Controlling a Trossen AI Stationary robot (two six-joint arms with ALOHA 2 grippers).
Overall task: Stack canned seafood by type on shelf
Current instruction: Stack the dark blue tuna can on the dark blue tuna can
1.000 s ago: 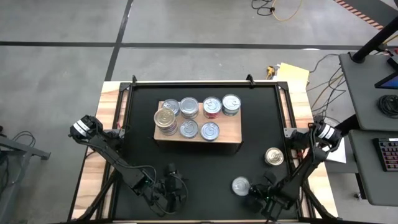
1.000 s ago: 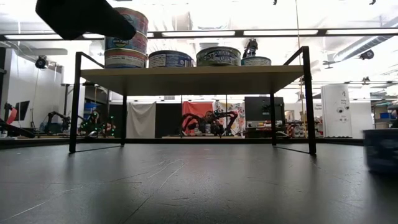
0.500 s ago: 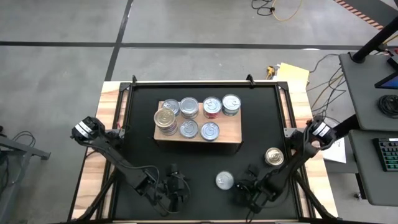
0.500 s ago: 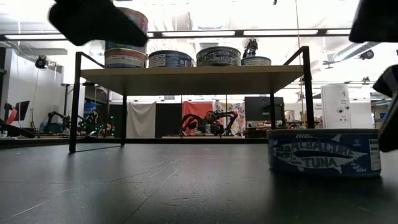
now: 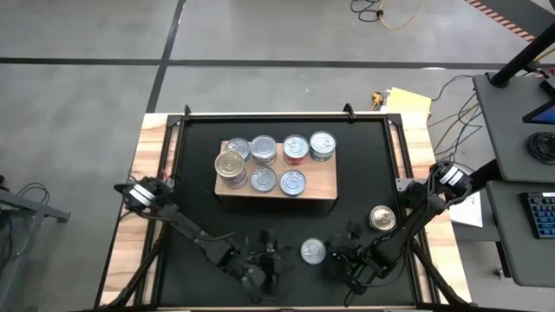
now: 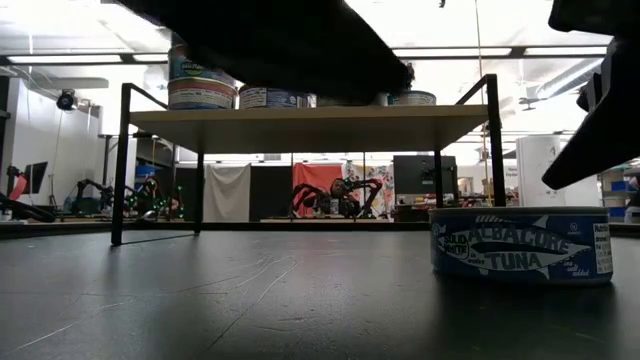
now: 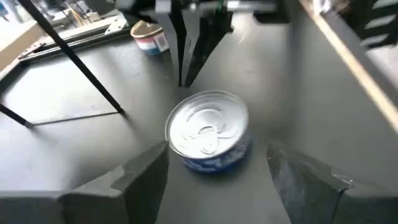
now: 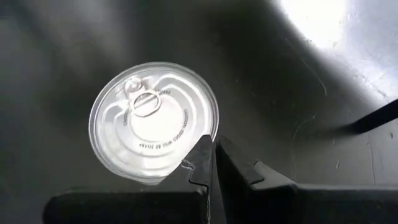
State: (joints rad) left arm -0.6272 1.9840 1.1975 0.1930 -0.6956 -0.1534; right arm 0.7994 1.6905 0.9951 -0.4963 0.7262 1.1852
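Black matting (image 5: pixel 195 191) covers the tabletop, with the light-wood shelf (image 5: pixel 319 184) standing toward its far side.

1. Left arm. The left gripper (image 5: pixel 264 260) sits low at the near edge of the mat, just left of the loose tuna tin (image 5: pixel 313 252). Its fingers (image 7: pixel 140 174) stand wide apart, and the left wrist view shows the tin centred in the gap between them, not yet touched. This arm appears to be the one making the pick.

2. Target. The tuna tin, silver-lidded with a blue label (image 6: pixel 520 245), rests flat on the mat between the two grippers. Advance the left gripper until both fingers flank the tin's side wall below the lid rim, then close. Gripping at the rim risks the tin slipping or tipping.

3. Shelf. Seven tins or stacks occupy the far row and the left and middle of the near row of the board; the near right portion is bare. Judge the matching type by lid and label before placing; lift high enough to clear the shelf edge.

4. Right arm. The right gripper (image 5: pixel 347 264) lies just right of the tuna tin, jaws closed and empty, its tip at the tin's edge (image 8: pixel 199 165). Withdraw it before the left gripper closes, to avoid contact.

5. A gold-lidded tin (image 5: pixel 382 217) remains on the mat farther right.
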